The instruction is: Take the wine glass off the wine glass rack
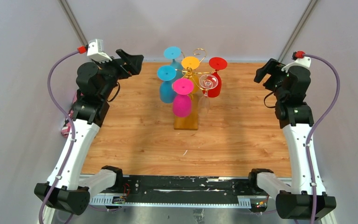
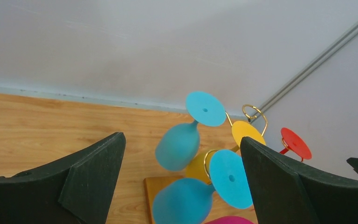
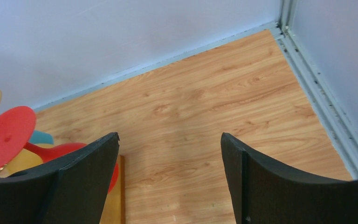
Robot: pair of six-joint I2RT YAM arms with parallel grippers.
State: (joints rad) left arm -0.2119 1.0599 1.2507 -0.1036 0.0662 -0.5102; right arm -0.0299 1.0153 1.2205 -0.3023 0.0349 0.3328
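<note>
The wine glass rack [image 1: 193,71] is a gold wire stand on an amber base [image 1: 187,122] at the table's back middle. Glasses hang upside down from it: two blue [image 1: 167,89], one pink [image 1: 182,103], one yellow [image 1: 190,63], one red [image 1: 216,84] and one clear [image 1: 208,83]. My left gripper [image 1: 135,62] is open and empty, raised left of the rack. In the left wrist view the blue glasses [image 2: 179,145] show between its fingers. My right gripper [image 1: 263,72] is open and empty, right of the rack. The red glass [image 3: 9,135] sits at the left edge of the right wrist view.
The wooden table [image 1: 135,140] is enclosed by pale walls at the back and sides. A metal rail [image 3: 324,112] runs along its right edge. A black mounting plate [image 1: 186,186] lies at the near edge between the arm bases.
</note>
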